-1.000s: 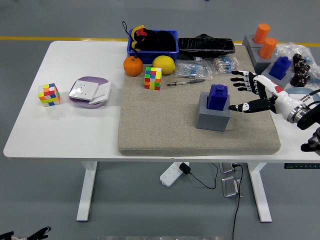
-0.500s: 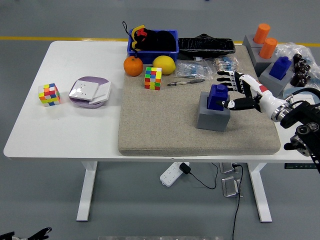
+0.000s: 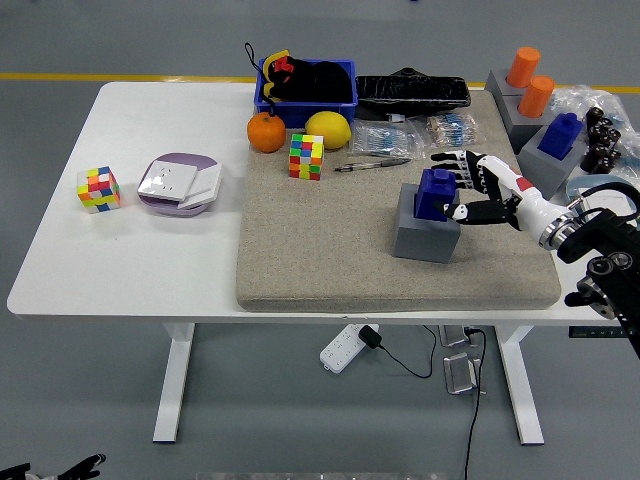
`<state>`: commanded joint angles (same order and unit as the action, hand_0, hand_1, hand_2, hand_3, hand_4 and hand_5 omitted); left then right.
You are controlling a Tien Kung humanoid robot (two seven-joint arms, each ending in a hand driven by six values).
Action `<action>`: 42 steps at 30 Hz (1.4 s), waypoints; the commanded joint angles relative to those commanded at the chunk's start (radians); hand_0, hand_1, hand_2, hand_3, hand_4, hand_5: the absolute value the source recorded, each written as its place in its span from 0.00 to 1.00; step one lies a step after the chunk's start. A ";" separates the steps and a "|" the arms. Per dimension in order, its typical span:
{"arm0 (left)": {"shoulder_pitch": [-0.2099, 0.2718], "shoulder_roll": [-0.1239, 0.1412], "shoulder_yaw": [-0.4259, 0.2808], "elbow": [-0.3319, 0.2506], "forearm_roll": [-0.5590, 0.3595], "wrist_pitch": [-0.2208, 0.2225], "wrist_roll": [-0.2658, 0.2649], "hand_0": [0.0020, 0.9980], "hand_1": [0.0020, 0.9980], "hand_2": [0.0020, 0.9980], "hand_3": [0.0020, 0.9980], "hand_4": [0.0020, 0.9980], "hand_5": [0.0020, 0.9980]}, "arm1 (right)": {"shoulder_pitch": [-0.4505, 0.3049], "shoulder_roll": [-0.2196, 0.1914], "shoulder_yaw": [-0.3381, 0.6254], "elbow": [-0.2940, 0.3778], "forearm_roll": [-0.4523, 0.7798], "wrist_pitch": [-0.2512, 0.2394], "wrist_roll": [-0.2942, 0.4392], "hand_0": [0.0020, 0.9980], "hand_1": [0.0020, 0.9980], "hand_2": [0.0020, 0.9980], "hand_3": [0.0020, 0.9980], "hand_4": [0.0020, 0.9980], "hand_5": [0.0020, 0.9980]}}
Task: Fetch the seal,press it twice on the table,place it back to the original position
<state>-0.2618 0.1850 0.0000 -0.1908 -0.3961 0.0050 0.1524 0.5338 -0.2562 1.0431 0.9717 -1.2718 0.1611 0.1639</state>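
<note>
Right hand (image 3: 478,192) reaches in from the frame's right edge, fingers spread open around the blue seal (image 3: 436,193), thumb at its near side, not yet closed. That seal sits upright in a grey block holder (image 3: 425,234) on the mat (image 3: 330,250), right of centre. It looks rigid, light and smooth-sided; gripping the sides of its body seems best.

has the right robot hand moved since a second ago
Yes. The right robot hand moved left, toward the blue seal in its grey holder, fingers now beside it.
</note>
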 joint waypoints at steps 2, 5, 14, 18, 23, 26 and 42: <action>0.000 0.000 0.000 0.000 0.001 -0.001 0.000 0.81 0.79 0.76 0.80 0.68 0.43 | -0.002 0.001 -0.006 -0.002 0.001 -0.003 0.001 0.76 0.73 0.74 0.78 0.78 0.00; 0.001 0.000 0.000 0.000 0.003 -0.001 0.002 0.81 0.79 0.76 0.80 0.68 0.43 | -0.002 0.003 -0.016 -0.003 0.001 -0.016 0.008 0.76 0.73 0.74 0.78 0.78 0.00; -0.001 0.003 -0.015 -0.001 0.024 0.000 0.006 0.81 0.79 0.76 0.80 0.68 0.43 | 0.003 0.005 -0.040 -0.010 0.010 -0.067 0.030 0.70 0.56 0.57 0.68 0.72 0.00; -0.001 0.003 -0.016 -0.002 0.027 0.000 0.006 0.81 0.79 0.76 0.80 0.68 0.43 | 0.005 0.007 -0.054 -0.019 0.022 -0.088 0.041 0.70 0.56 0.57 0.68 0.72 0.00; 0.000 0.003 -0.019 -0.002 0.031 -0.001 0.007 0.81 0.79 0.76 0.80 0.68 0.43 | 0.005 0.009 -0.071 -0.027 0.035 -0.099 0.048 0.63 0.47 0.46 0.52 0.69 0.00; 0.002 0.003 -0.018 -0.002 0.030 -0.001 0.007 0.81 0.79 0.76 0.80 0.68 0.43 | 0.005 0.009 -0.078 -0.027 0.040 -0.107 0.052 0.60 0.45 0.43 0.47 0.67 0.00; 0.002 0.005 -0.016 -0.003 0.028 0.000 0.005 0.81 0.79 0.77 0.80 0.69 0.43 | 0.004 0.006 -0.026 0.035 0.057 -0.151 0.080 0.59 0.43 0.41 0.44 0.63 0.00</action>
<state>-0.2599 0.1899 -0.0159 -0.1940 -0.3680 0.0049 0.1572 0.5377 -0.2504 1.0172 1.0071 -1.2151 0.0104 0.2440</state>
